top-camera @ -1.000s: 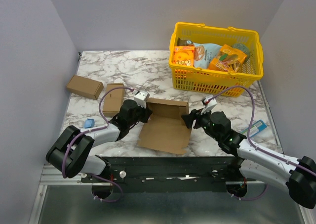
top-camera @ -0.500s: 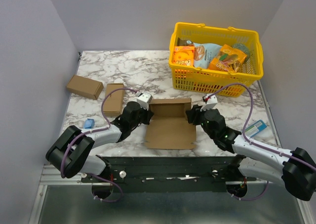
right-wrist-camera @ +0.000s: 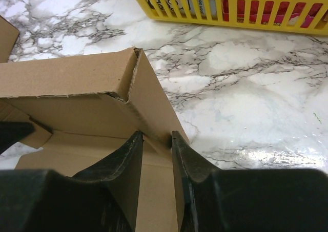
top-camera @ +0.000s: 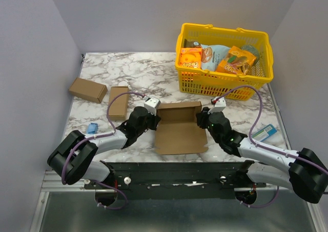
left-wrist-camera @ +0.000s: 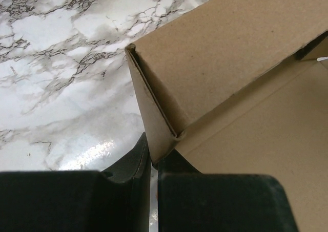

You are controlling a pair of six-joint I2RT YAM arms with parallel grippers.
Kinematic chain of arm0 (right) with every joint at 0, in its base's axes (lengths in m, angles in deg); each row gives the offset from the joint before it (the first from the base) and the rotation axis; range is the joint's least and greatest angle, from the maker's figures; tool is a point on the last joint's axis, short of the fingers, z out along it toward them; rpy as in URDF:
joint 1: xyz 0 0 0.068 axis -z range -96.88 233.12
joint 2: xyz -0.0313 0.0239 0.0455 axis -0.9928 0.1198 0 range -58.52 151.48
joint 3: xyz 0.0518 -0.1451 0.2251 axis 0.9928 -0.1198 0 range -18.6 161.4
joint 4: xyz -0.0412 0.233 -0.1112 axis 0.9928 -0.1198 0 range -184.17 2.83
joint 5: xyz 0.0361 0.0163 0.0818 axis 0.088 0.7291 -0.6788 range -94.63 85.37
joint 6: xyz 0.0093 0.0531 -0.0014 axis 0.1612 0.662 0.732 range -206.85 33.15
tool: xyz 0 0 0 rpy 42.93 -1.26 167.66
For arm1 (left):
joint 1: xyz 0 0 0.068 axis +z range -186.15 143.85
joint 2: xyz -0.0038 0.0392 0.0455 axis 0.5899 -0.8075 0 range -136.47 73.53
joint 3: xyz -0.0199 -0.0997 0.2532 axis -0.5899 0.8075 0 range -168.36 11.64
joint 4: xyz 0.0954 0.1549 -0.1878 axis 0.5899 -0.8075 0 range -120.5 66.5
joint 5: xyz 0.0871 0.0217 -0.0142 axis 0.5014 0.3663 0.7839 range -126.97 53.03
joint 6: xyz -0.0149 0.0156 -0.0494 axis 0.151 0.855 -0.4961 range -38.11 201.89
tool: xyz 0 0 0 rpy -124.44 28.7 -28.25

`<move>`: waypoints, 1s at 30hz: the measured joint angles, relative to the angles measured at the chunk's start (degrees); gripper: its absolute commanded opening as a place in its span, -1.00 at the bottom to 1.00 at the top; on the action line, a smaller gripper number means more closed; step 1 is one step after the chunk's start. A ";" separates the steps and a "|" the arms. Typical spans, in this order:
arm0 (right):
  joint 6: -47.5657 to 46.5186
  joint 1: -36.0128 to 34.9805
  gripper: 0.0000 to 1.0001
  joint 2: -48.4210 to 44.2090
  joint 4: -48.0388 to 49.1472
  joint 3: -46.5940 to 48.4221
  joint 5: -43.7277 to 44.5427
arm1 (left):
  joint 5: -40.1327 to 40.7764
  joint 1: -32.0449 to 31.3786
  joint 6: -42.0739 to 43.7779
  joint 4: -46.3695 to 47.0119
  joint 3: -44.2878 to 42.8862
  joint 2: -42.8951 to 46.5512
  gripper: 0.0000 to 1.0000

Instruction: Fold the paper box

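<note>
Squared up now, the paper box [top-camera: 179,129]: a second ago it lay skewed, and now its sides run straight with the table [top-camera: 154,68] edges, close to the middle of the near edge. Both arms have pushed in with it. The left gripper [left-wrist-camera: 152,163] is clamped tight on the box's left side wall, fingers nearly meeting on the cardboard. The right gripper [right-wrist-camera: 156,147] has narrowed its jaws, one finger on each side of the right wall; whether they bite yet, I cannot tell.

It is plain brown corrugated card, matte, unprinted. The back wall and side walls stand up along sharp creases, and the floor panel lies flat. The tabletop is glossy white marble pattern with grey veins.

At the far right corner is a yellow plastic basket [top-camera: 221,81] with slotted walls, full of packets. An orange packet [top-camera: 190,59] carries white lettering too small to read. Two smaller cardboard boxes [top-camera: 88,90] lie toward the left edge.
</note>
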 measured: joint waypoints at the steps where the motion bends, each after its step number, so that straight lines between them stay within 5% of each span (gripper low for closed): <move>1: 0.11 0.00 -0.34 0.44 0.07 0.15 0.44 | 0.17 -0.13 0.02 -0.04 0.00 0.00 -1.00; 16: 6.03 -0.17 -0.67 7.37 -2.95 4.46 9.62 | 4.79 -3.52 -2.21 -0.17 -0.02 0.00 -1.00; 25: 7.58 -0.35 -0.17 8.59 0.37 3.54 10.82 | 5.35 -4.15 -2.93 -0.22 -0.02 0.00 -1.00; 30: 6.69 -0.35 -0.14 8.24 3.80 0.98 10.80 | 5.33 -4.15 -3.06 -0.24 -0.02 0.00 -1.00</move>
